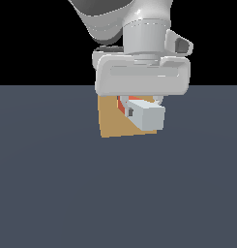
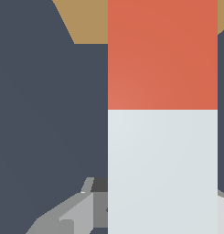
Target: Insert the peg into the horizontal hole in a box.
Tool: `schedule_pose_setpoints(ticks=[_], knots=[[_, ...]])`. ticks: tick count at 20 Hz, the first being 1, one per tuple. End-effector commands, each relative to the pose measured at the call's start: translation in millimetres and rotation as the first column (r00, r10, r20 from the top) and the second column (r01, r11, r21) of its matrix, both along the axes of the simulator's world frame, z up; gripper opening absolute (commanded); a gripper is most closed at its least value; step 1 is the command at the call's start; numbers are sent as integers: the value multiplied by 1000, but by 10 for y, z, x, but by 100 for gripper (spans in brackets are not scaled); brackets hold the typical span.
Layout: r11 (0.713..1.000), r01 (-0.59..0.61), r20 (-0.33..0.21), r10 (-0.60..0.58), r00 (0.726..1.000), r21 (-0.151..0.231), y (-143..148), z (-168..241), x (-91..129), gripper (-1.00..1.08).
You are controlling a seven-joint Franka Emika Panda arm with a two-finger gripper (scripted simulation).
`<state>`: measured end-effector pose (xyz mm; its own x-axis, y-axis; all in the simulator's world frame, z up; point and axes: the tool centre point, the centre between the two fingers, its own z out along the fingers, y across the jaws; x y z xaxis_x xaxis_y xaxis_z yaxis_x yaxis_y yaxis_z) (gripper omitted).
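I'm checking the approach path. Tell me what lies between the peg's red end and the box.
Nothing shows between them. In the wrist view the peg runs red end first toward the box, with only bare dark floor beside it. The exterior view hides any gap.

Peg (image 1: 148,115) held above floor (image 1: 52,184), directly in front of box (image 1: 112,121), toward exterior view's right of box face.

The peg (image 2: 162,114) is two-toned: red-orange over one end, pale grey-white over the rest. The box (image 1: 115,123) is plain tan, flat and unpatterned. The gripper (image 1: 141,102) and arm are glossy light grey-white. The floor (image 1: 52,184) is uniform slate blue-grey, and the upper band of the exterior view is black.
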<state>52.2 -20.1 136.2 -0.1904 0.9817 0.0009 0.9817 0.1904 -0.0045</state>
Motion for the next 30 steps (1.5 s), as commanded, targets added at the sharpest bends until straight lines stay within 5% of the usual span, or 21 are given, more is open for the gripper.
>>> schedule_pose_setpoints(ticks=[1, 14, 30], knots=[[1000, 0, 5, 0, 1000, 0, -3, 24, 14, -100], [1000, -1, 4, 1, 1000, 0, 110, 19, -12, -100], [1000, -1, 8, 1, 1000, 1, 1180, 43, -217, -100]])
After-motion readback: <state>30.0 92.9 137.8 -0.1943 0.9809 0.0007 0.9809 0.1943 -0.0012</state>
